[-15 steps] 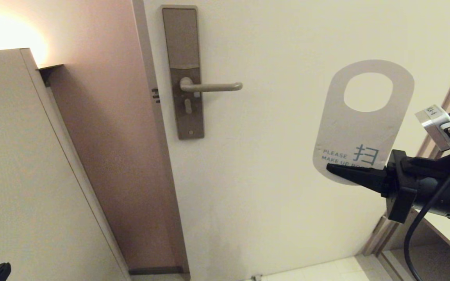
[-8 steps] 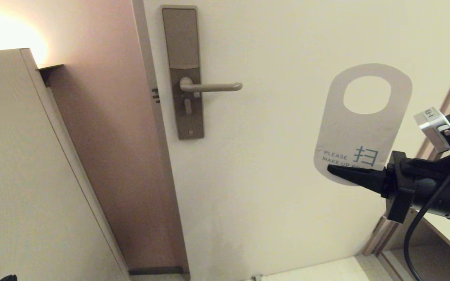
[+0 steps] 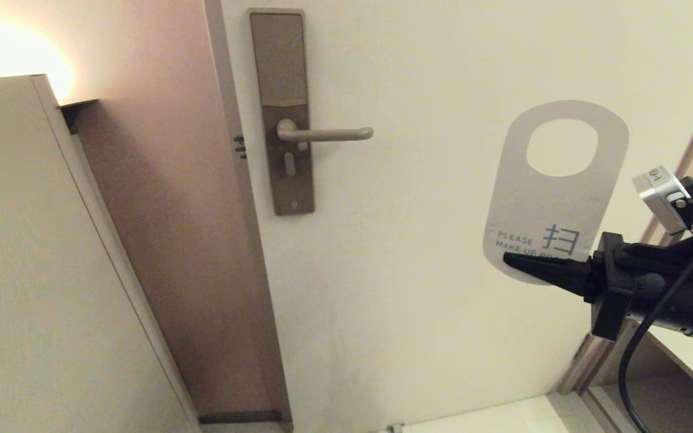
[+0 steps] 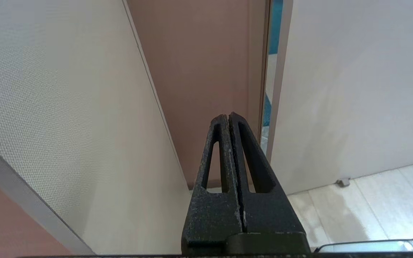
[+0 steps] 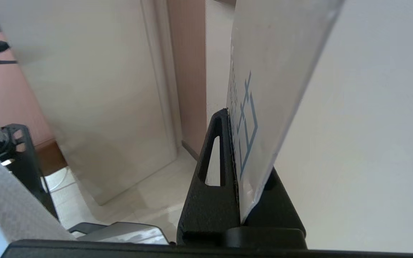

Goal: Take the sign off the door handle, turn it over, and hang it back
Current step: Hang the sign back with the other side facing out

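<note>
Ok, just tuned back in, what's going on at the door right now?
The right gripper is shut on the bottom edge of the sign, holding it upright in the air to the right of the door handle, white "PLEASE MAKE UP ROOM" side facing the head camera. The handle is bare; the sign is not hung back yet. The left gripper is shut and empty, parked low near the door's edge.

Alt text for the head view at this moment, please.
The right gripper holds the sign upright by its lower end, white "PLEASE MAKE UP" side showing, out to the right of the bare door handle on a cream door.
</note>
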You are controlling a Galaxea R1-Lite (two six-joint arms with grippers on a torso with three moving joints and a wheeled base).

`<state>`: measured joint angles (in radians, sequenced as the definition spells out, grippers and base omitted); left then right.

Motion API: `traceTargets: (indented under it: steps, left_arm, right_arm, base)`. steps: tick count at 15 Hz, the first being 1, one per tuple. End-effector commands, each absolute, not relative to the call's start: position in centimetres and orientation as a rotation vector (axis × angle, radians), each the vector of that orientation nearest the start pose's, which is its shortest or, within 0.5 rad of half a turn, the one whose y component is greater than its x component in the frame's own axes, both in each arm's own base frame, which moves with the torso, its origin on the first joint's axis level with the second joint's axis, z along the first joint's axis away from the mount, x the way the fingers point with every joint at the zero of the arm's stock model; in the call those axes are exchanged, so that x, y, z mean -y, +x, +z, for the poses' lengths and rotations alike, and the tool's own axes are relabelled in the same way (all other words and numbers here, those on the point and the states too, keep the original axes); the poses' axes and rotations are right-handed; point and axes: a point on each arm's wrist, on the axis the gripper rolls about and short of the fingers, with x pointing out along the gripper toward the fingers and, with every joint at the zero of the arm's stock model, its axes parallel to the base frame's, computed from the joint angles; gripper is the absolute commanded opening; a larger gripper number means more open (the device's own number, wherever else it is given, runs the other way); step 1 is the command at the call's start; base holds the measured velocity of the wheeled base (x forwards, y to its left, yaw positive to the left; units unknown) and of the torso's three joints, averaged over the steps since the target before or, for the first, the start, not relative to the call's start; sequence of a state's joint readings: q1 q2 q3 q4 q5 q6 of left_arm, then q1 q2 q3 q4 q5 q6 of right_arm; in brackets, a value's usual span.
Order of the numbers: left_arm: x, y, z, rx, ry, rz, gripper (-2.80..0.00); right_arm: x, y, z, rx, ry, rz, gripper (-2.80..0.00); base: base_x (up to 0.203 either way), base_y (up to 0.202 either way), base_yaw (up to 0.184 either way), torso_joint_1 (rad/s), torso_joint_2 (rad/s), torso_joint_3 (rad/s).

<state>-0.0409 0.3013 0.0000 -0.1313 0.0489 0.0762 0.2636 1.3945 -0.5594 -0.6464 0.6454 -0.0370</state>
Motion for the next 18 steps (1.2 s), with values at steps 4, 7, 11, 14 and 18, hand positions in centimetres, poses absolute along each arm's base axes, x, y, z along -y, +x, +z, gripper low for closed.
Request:
traceTargets:
  steps: [4,7,11,14,18]
  left_arm:
    - [-0.1,0.2,9.1,-0.163,0.076,0.016,-2.8]
    - [-0.1,-0.2,9.0,-0.135,0.075,-0.004,-2.8]
    - [0.0,-1.3,8.0,-0.104,0.073,-0.012,-2.8]
    - [0.0,-2.2,7.6,-0.007,0.081,-0.033,-2.8]
    - [0.1,-2.3,7.6,0.006,0.081,-0.036,-2.8]
  right_arm:
    - [-7.0,20.9,19.5,-0.186,0.004,0.913,-2.8]
    - [-7.1,21.2,19.1,-0.203,0.006,0.913,-2.8]
    - [-7.2,21.5,18.8,-0.217,0.007,0.912,-2.8]
    - [-7.2,21.7,18.4,-0.233,0.01,0.911,-2.8]
    - [-7.4,22.2,17.7,-0.264,0.015,0.909,-2.8]
  base:
    - [0.0,0.0,0.0,0.0,0.0,0.0]
    - [0.0,0.0,0.0,0.0,0.0,0.0]
    - [0.0,0.0,0.0,0.0,0.0,0.0]
    - [0.0,0.0,0.0,0.0,0.0,0.0]
    - [0.0,0.0,0.0,0.0,0.0,0.0]
